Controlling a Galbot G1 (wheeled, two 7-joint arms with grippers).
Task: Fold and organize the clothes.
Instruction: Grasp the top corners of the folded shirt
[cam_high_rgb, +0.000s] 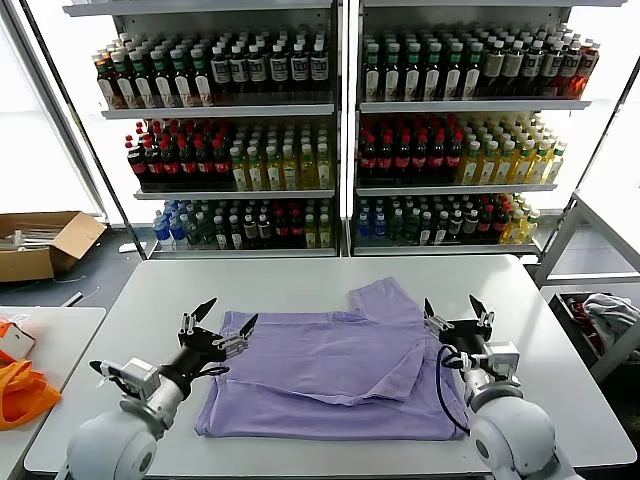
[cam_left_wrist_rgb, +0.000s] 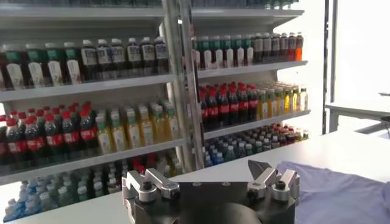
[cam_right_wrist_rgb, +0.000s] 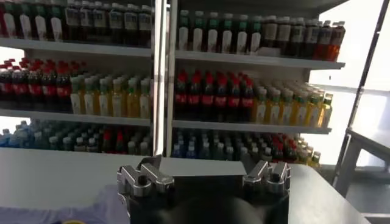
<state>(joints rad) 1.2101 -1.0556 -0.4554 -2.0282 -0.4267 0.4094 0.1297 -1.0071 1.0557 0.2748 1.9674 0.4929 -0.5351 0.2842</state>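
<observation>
- shelves (cam_high_rgb: 235, 110) w/ rows of bottles (cam_high_rgb: 420, 155) behind table (cam_high_rgb: 300, 285)
- cardboard box (cam_high_rgb: 45, 243) on floor, far left
- orange bag (cam_high_rgb: 22, 390) on side table, left
- grey-white bundle (cam_high_rgb: 610, 312) at right

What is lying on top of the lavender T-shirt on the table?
On the lavender T-shirt, only its own far side, folded toward the front with the sleeve pointing away. Whatever that fold covers is hidden.

Both arms reach forward well above the table. The left gripper (cam_high_rgb: 224, 317) points ahead and slightly inward, fingers spread wide. The right gripper (cam_high_rgb: 456, 307) points ahead, fingers likewise spread, empty.
</observation>
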